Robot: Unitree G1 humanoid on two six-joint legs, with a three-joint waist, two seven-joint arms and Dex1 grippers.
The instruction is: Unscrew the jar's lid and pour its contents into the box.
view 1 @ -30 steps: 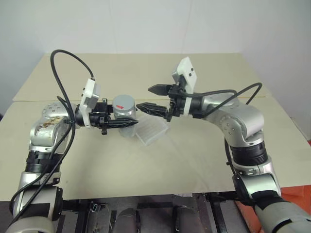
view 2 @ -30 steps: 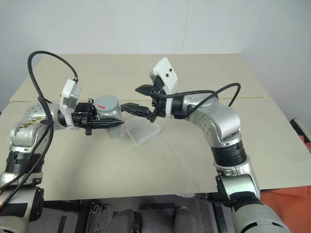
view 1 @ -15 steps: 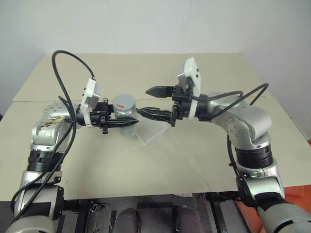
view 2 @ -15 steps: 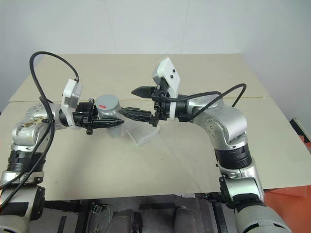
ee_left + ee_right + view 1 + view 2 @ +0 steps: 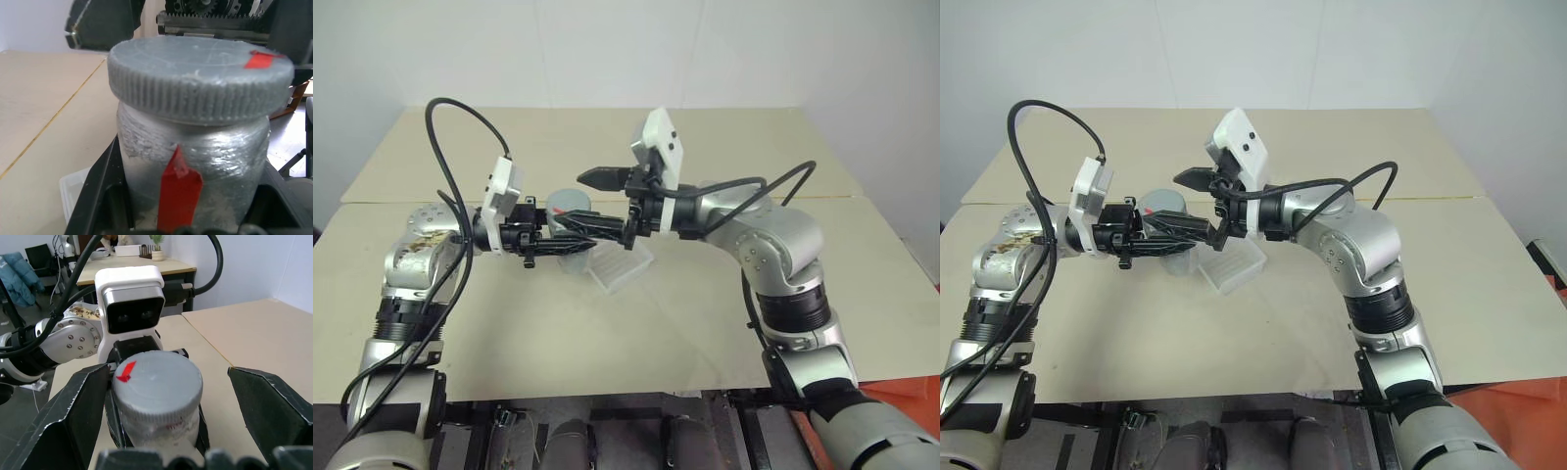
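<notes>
Jar (image 5: 193, 161), pinched by the left end effector (image 5: 570, 245), may twist in that grip when the spread right end effector (image 5: 166, 396), closing from 3 o'clock, torques the lid (image 5: 157, 379)

Beige table, white wall, and an office glimpsed behind

We see a beige table (image 5: 607, 323) made of two boards, with a seam (image 5: 862, 197) running left to right across its far part, and a plain white wall (image 5: 607, 49) beyond its far edge. At the near right, past the table's corner, an orange-red patch (image 5: 911, 387) shows. In the right wrist view, a second desk (image 5: 142, 265) stands far off, carrying a small potted plant (image 5: 157, 248), with a blue jacket (image 5: 14, 281) hanging to one side.
</notes>
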